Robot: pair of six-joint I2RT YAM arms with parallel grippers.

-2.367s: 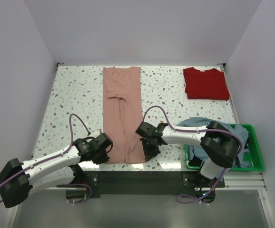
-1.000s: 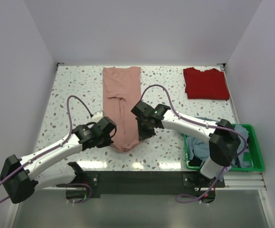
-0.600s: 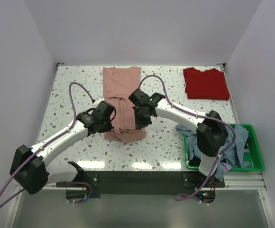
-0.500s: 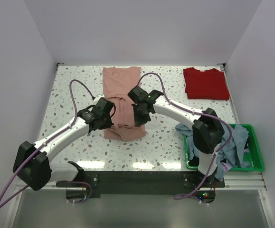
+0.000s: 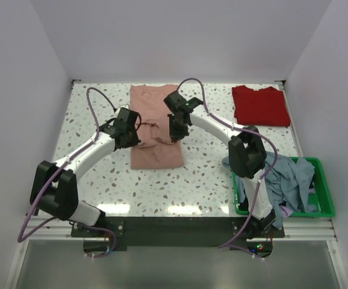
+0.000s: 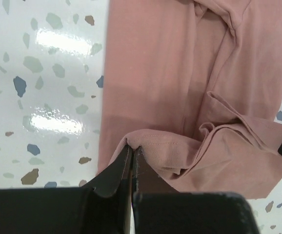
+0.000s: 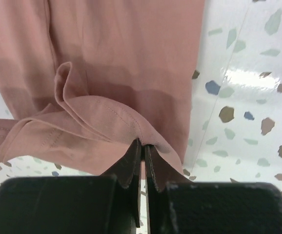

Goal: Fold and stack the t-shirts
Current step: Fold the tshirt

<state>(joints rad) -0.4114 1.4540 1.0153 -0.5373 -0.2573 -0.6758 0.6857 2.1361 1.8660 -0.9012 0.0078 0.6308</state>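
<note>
Speckled terrazzo table (image 5: pixel 90 117), plain pale walls (image 5: pixel 180 36). Left gripper (image 6: pixel 131 148) and right gripper (image 7: pixel 142 143) both clamped on pink t-shirt (image 5: pixel 156 150) hem, mid-table. Red t-shirt (image 5: pixel 260 105) folded far right, green basket (image 5: pixel 320 183) near right.

Open bench (image 5: pixel 204 174) lies left of and in front of the pink shirt (image 5: pixel 156 153). The red shirt (image 5: pixel 260 106) and green basket (image 5: pixel 326 192) crowd the right side.

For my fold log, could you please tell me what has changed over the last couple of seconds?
The left gripper and right gripper, each shut on the near hem of the salmon-pink shirt, carried it away from the arm bases, doubling the shirt over itself. The red shirt and green basket stayed put.
</note>
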